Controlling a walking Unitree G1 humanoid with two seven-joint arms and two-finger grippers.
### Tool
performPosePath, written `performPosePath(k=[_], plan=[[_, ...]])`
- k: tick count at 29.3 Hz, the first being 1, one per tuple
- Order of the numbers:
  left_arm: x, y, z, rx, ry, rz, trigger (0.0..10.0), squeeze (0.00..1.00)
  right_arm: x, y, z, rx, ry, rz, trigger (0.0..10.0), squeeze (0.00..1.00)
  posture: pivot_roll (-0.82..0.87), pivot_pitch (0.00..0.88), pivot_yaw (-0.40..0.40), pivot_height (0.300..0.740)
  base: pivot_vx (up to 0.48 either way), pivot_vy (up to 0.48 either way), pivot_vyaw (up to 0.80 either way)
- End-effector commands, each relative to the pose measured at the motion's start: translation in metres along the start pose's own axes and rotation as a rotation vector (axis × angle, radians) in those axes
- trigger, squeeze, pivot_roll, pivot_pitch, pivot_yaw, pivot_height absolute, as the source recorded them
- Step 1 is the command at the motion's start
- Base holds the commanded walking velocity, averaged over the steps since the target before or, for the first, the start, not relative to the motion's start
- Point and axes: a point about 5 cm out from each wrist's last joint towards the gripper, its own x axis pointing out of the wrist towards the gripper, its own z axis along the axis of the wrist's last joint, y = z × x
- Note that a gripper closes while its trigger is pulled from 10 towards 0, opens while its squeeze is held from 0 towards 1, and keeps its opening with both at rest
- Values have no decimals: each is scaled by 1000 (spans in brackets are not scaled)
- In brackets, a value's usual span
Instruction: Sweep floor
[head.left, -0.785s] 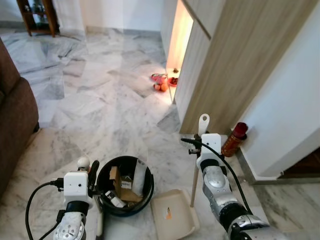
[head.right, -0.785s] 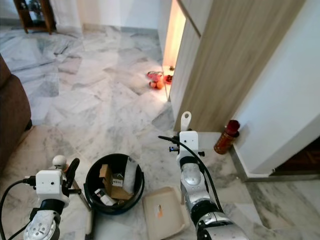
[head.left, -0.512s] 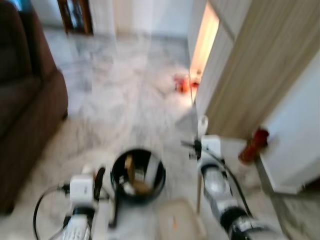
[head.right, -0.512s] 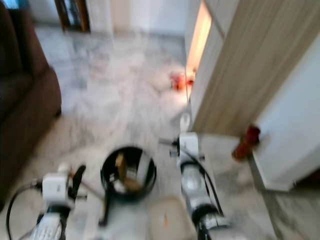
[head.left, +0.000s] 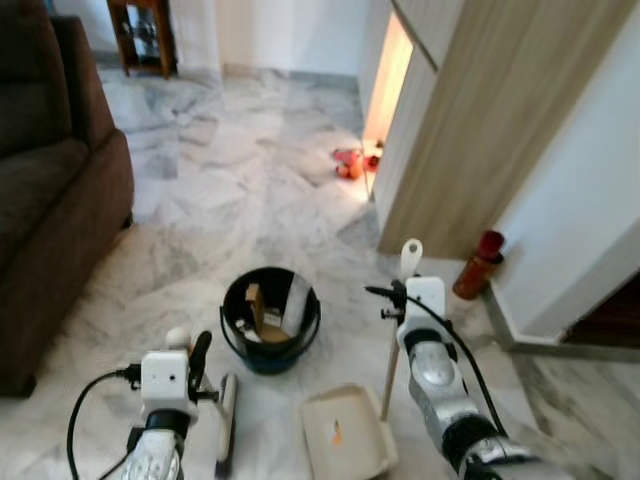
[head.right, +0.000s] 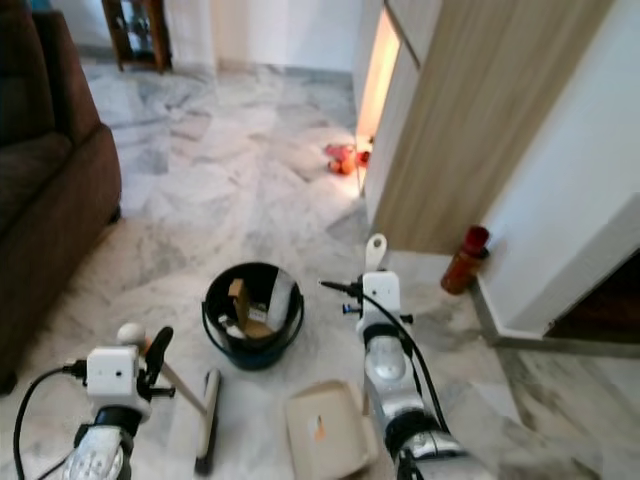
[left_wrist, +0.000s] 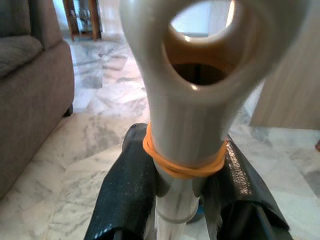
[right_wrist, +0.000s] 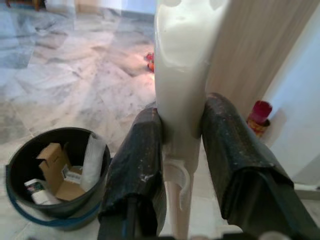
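We stand over a marble floor (head.left: 200, 220) with broom and dustpan in hand.

Our left gripper (left_wrist: 180, 200) clamps the broom handle (left_wrist: 187, 120); our right gripper (right_wrist: 182, 165) clasps the dustpan handle (right_wrist: 181, 75). The dustpan (head.left: 345, 445) rests just beside the black bin (head.left: 270, 315).

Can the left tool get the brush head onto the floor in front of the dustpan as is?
Probably yes. The left tool grips the brush handle; its head lies beside the dustpan, with bare floor between them.

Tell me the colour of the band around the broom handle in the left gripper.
Orange; the band shows best in the left wrist view.
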Motion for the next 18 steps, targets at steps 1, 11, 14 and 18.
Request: performPosePath(k=[1,11,14,18], plan=[[-1,-3,-1,-9,-1,-1,10000,0,4,-4,7,8,-27,-7,10000,0,72,11,-124,740,0,0,0],[11,-1,-4,-5,26,-20,10000,0,3,-5,2,75,18,-4,10000,0,71,20,-125,740,0,0,0],[22,1,1,-5,3,-15,10000,0,3,-5,1,80,16,-2,10000,0,63,23,-124,740,0,0,0],[28,2,4,-6,-6,-12,10000,0,3,-6,1,91,14,1,10000,0,60,26,-125,740,0,0,0]])
